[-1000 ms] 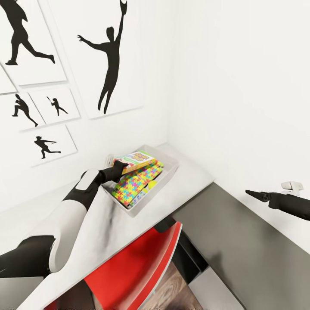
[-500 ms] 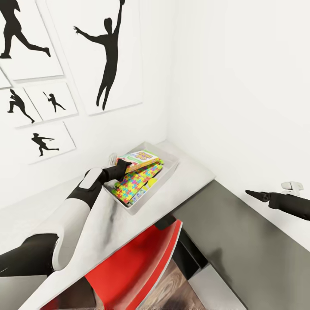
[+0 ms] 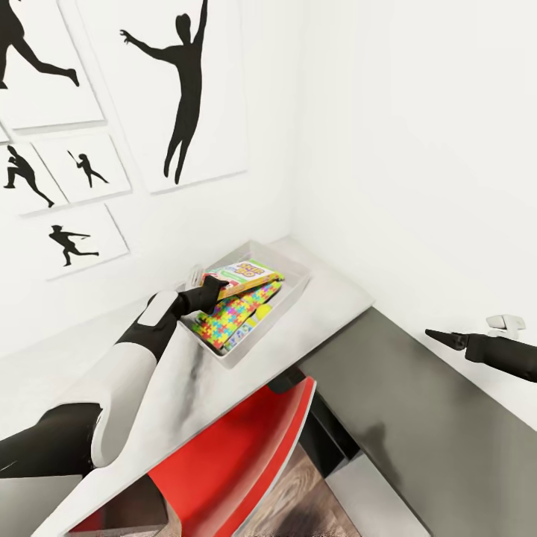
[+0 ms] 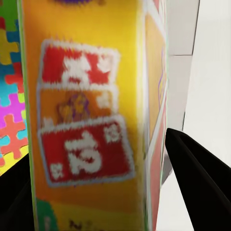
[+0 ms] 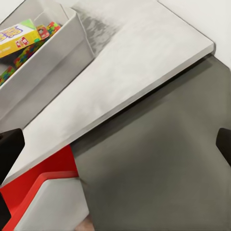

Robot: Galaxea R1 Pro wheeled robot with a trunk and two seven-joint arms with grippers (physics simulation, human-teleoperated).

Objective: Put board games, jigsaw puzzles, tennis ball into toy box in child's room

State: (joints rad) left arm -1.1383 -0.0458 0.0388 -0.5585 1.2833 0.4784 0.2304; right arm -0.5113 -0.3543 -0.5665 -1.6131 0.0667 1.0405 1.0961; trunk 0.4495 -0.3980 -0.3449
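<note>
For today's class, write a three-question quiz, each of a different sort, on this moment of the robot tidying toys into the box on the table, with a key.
1. True or false: the left end effector grips the yellow board game box over the shallow grey toy box.
2. What lies under the board game in the toy box? A) a tennis ball only B) a multicoloured jigsaw puzzle C) a grey cloth
3. Fill in: the right end effector hangs beyond the edge of the white table, holding ____.

Key: 1 true; 2 B; 3 nothing.
</note>
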